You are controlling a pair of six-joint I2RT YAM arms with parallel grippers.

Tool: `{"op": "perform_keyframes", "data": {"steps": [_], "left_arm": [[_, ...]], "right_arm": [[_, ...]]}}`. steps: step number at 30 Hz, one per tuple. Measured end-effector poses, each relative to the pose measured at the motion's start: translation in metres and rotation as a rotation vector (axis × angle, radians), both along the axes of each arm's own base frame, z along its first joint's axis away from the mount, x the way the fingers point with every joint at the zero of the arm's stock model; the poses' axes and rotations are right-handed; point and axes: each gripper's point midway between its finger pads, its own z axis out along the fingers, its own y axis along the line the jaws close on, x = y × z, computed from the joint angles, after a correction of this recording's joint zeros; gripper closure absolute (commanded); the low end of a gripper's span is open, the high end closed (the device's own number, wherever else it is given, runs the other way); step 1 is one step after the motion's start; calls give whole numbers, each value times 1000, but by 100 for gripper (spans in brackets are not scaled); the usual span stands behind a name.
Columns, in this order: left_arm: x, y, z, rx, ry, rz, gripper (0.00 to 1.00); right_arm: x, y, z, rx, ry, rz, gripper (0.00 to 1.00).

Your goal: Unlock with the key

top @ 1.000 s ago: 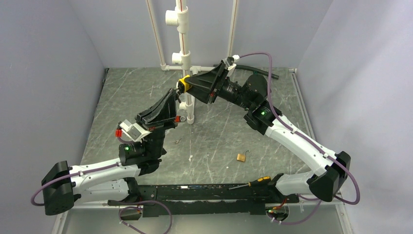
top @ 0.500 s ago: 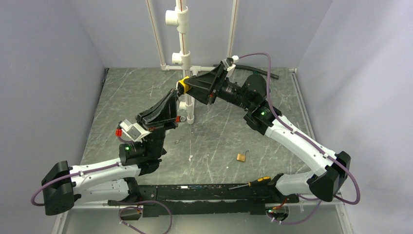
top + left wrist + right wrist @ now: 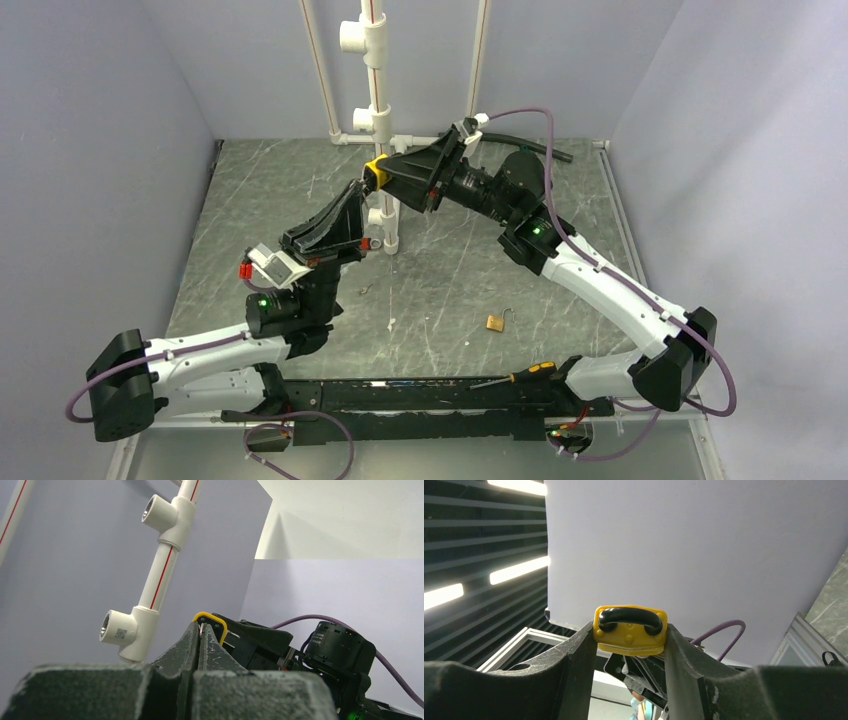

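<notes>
My right gripper (image 3: 384, 175) is shut on the yellow-and-black padlock (image 3: 376, 168) and holds it in the air beside the white pipe. In the right wrist view the padlock (image 3: 630, 632) sits between the fingers with its black shackle on top. My left gripper (image 3: 361, 190) is raised to the padlock's underside, with its fingers pressed together. In the left wrist view only a tiny silver glint of the key (image 3: 200, 628) shows at the fingertips, right against the padlock's yellow edge (image 3: 214, 618). The rest of the key is hidden.
A white PVC pipe frame (image 3: 376, 100) stands at the back centre, close behind both grippers. A small brass padlock (image 3: 495, 322) with its shackle open lies on the table. A black-and-yellow-handled screwdriver (image 3: 522, 376) lies near the front. A tiny metal piece (image 3: 366, 289) lies at centre left.
The right arm has shifted very slightly to the left with the padlock. The left gripper stays at the padlock's underside.
</notes>
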Motion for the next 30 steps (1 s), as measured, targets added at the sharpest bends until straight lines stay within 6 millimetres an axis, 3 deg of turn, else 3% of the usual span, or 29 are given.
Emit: {"op": "perform_keyframes", "data": {"steps": [15,20,25,30], "left_arm": [[16,11,7,-52,30,48,100],[14,17,5,-66,43,48,100],[4,19,-11,-54,59,-7,100],[5,42,-24,-62,133,24,100]], "right_arm": [[17,18,12,2,-24,-48,100],[14,15,8,-46,-46,-86,100],[0,-2,-13,-142,-41,-106,100],[11,-27,-47,-266,41,-162,100]]}}
